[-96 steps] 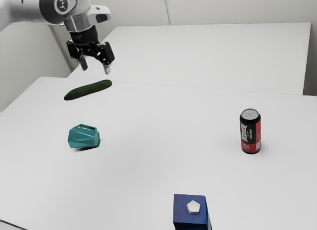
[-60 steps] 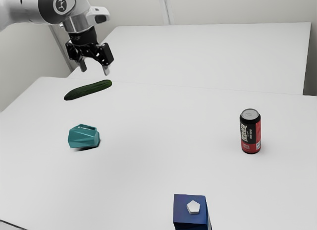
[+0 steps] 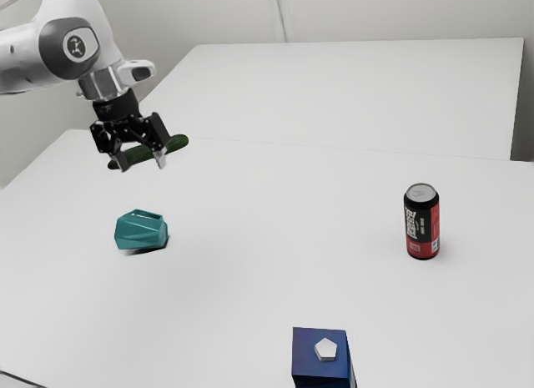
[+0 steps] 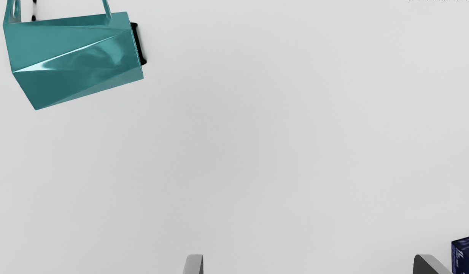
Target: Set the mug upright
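My gripper (image 3: 141, 162) hangs in the air at the exterior view's upper left, above the table and partly in front of the cucumber. A teal faceted mug (image 3: 140, 230) lies on its side on the table, lower in that picture than the gripper and apart from it. In the wrist view the gripper (image 4: 307, 264) has its two fingertips wide apart with nothing between them. The mug (image 4: 74, 57) is seen there lying down, its handle partly cut off by the picture's edge.
A dark green cucumber (image 3: 176, 143) lies on the white table (image 3: 250, 263) behind the gripper. Toward the exterior view's right stands a red and black can (image 3: 422, 223). A blue box (image 3: 313, 367) with a white pentagon on top is at the near edge; part of this box (image 4: 466, 253) appears beside one finger.
My gripper has moved down and toward the exterior view's left, and now overlaps the cucumber in that picture. The mug, can, cucumber and box have stayed where they were.
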{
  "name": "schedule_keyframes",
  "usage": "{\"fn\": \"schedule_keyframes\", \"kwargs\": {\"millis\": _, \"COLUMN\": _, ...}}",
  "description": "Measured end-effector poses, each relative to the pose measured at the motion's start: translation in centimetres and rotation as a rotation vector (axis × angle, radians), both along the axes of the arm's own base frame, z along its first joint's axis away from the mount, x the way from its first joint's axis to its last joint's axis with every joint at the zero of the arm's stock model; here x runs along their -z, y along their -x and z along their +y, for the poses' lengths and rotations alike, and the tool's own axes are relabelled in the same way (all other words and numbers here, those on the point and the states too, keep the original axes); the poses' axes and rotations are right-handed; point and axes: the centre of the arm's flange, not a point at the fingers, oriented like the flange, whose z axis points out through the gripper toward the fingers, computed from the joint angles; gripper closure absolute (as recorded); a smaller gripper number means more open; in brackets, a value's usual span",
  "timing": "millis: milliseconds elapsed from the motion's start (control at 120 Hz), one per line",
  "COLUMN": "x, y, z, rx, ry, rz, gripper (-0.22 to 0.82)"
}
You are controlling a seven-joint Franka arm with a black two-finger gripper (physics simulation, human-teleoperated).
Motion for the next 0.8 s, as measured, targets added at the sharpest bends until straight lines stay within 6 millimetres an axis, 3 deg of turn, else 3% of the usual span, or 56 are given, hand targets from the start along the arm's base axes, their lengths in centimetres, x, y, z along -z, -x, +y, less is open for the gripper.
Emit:
{"fn": "schedule_keyframes", "kwargs": {"millis": 233, "x": 3.9, "y": 1.1, "z": 6.8, "rx": -0.042, "ry": 0.093, "rz": -0.024, "gripper": 0.00}}
{"fn": "schedule_keyframes", "kwargs": {"millis": 567, "x": 12.5, "y": 0.9, "z": 19.0, "rx": -0.110, "ry": 0.319, "rz": -0.116, "gripper": 0.00}}
{"fn": "schedule_keyframes", "kwargs": {"millis": 800, "x": 18.2, "y": 0.7, "z": 23.2, "rx": -0.093, "ry": 0.464, "rz": -0.187, "gripper": 0.00}}
